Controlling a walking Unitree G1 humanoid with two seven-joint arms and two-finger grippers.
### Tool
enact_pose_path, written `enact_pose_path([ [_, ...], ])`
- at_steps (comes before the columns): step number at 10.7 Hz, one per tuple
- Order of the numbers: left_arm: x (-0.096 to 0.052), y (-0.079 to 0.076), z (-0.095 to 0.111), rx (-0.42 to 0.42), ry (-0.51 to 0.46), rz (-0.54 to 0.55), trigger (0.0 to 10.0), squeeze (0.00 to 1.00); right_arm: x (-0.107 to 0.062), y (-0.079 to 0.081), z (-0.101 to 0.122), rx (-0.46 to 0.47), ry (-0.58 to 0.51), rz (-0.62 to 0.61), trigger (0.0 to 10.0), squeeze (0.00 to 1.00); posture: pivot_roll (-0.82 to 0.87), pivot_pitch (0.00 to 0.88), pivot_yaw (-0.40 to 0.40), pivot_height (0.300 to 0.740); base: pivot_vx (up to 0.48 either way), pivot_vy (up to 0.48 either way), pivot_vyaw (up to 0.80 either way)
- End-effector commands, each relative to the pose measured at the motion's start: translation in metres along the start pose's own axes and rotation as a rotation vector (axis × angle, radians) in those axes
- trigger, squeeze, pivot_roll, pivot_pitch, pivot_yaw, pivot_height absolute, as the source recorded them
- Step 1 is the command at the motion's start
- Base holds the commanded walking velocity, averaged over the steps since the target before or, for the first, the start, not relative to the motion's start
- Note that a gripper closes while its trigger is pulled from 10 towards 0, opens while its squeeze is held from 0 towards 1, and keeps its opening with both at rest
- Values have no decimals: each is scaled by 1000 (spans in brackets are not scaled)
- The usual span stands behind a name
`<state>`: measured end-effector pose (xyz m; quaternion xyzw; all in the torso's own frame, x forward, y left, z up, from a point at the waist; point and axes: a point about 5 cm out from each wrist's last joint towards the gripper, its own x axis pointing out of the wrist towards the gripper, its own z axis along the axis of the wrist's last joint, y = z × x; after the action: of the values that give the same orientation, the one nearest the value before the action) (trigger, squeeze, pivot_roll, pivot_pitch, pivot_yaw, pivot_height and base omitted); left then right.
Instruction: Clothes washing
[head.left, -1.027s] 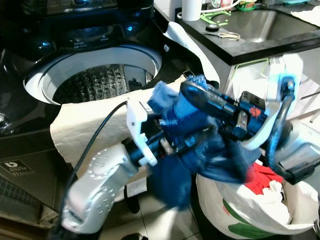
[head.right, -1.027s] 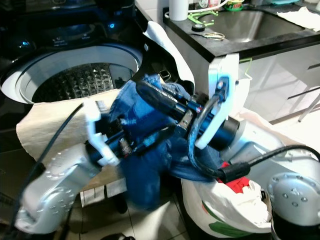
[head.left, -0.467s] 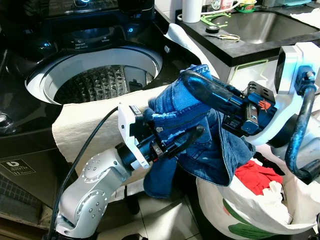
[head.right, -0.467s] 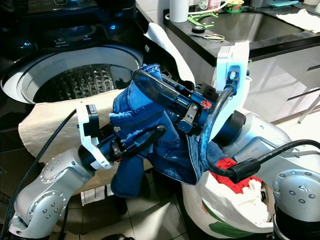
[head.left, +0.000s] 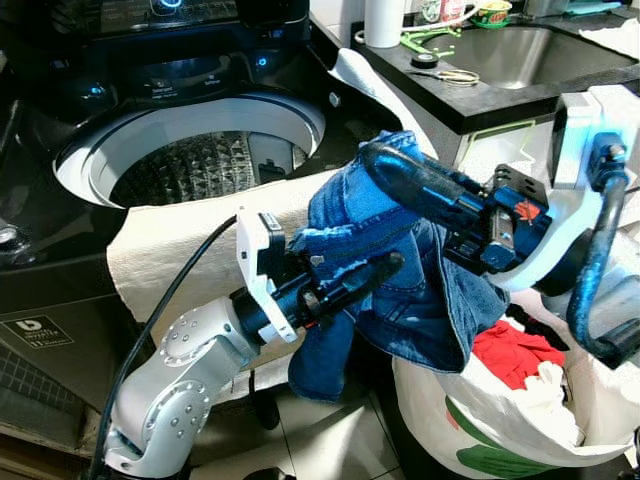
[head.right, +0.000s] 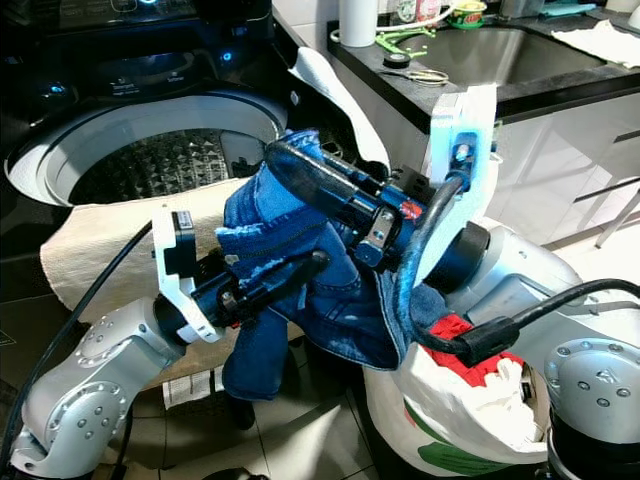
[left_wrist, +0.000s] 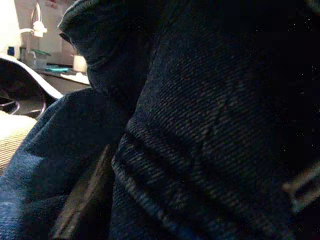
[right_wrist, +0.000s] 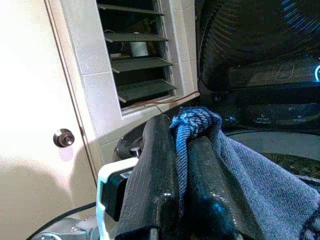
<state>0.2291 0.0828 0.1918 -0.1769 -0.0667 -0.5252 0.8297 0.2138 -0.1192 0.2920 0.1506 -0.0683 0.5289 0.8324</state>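
Beside the dark surface (head.left: 520, 95) stood the open washing machine (head.left: 190, 150). The right gripper held blue jeans (head.left: 400, 300) up over a laundry bag (head.left: 500, 420) (red cloth inside): right gripper (right_wrist: 180, 165) fingers pinched denim, left gripper (head.left: 385, 268) fingers were wide open around it.

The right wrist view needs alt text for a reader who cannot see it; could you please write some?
The right claw is shut on a fold of blue jeans, the denim pinched between its two black fingers. Beyond it are the dark washing machine with lit controls, a louvred window and a pale door.
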Motion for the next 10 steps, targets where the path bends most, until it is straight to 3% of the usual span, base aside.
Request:
enact_pose_path([
  [1, -4, 0, 2, 5, 4, 8, 0, 0, -1, 2, 5, -27, -24, 4, 0, 0, -63, 0, 64, 740, 0, 0, 0],
  [7, -7, 7, 12, 34, 2, 22, 0, 0, -2, -2, 4, -46, -17, -25, 0, 0, -71, 0, 77, 740, 0, 0, 0],
  [8, -6, 9, 18, 41, -15, 19, 0, 0, -2, -3, 4, -56, -20, -42, 10000, 1000, -71, 0, 77, 740, 0, 0, 0],
  [10, -7, 11, 23, 48, -26, 12, 0, 0, -3, -4, 4, -47, -25, -53, 10000, 1000, -76, 0, 82, 740, 0, 0, 0],
])
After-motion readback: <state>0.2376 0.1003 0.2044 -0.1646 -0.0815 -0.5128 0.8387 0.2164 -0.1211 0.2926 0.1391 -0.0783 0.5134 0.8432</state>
